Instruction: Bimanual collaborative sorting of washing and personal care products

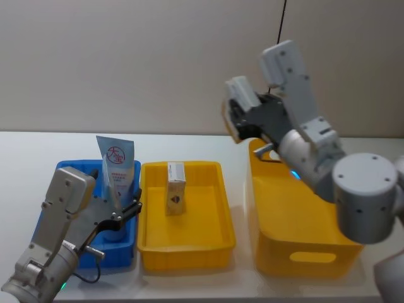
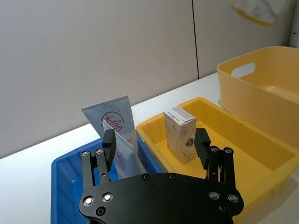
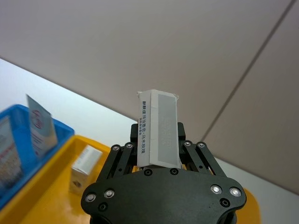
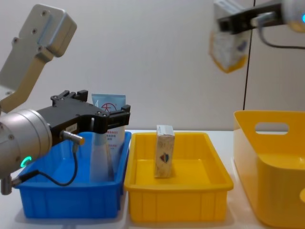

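Right gripper (image 3: 158, 135): mine, high above the table, over the basket's rear corner on the tray side. My fingers (image 3: 132, 142) are clamped on both flanks of a carton.
Held cream carton (image 3: 158, 128): stands on end between my right fingers, its grey printed end face up. Its dark emblem shows in the chest view. It hangs clear of both trays and the basket.
Standing cream carton (image 1: 175, 188): upright in the yellow tray, towards the rear middle, emblem to the front, clear of the tray walls.
Pale blue tube (image 1: 117, 164): upright in the blue tray, flat crimped end up, red round logo facing me, on the side next to the yellow tray.
Second pale blue tube: opaque, standing in the blue tray just in front of the first tube. I cannot tell whether the two touch.
Left gripper (image 1: 125, 205): mine, low over the blue tray, fingers spread apart and gripping nothing. It is just beside both tubes; I cannot tell whether it touches either.
Blue tray (image 4: 71, 200): leftmost, just beside the yellow tray.
Yellow tray (image 4: 176, 205): between blue tray and basket.
Yellow handled basket (image 1: 297, 233): rightmost, taller than the trays, with a handle slot in its near wall.
Table (image 1: 189, 142): white, carrying all three containers.
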Controlling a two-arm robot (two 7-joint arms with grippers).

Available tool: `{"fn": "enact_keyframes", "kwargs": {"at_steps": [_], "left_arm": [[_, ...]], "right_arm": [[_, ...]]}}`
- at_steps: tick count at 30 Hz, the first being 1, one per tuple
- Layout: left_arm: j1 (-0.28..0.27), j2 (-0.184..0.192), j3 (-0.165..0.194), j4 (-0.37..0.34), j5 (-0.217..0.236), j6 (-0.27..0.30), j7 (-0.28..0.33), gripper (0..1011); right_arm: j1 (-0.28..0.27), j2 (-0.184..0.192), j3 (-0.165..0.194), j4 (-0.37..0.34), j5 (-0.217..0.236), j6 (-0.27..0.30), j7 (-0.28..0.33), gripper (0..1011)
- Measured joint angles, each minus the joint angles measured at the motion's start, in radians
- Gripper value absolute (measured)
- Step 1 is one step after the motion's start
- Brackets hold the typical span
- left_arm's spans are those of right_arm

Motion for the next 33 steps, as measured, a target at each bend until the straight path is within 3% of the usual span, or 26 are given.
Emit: {"fn": "enact_keyframes", "kwargs": {"at_steps": [9, 18, 33], "left_arm": [[0.0, 0.0, 0.0, 0.0, 0.0, 0.0, 0.0, 1001], [0.0, 0.0, 0.0, 0.0, 0.0, 0.0, 0.0, 1001], [0.0, 0.0, 0.0, 0.0, 0.0, 0.0, 0.0, 1001]], "right_arm": [[-0.088, 0.045, 0.088, -0.081, -0.003, 0.066, -0.031, 368], [-0.131, 0.061, 0.163, -0.082, 0.008, 0.088, -0.045, 370], [-0.094, 0.053, 0.189, 0.046, 0.025, 0.064, -0.015, 368]]}}
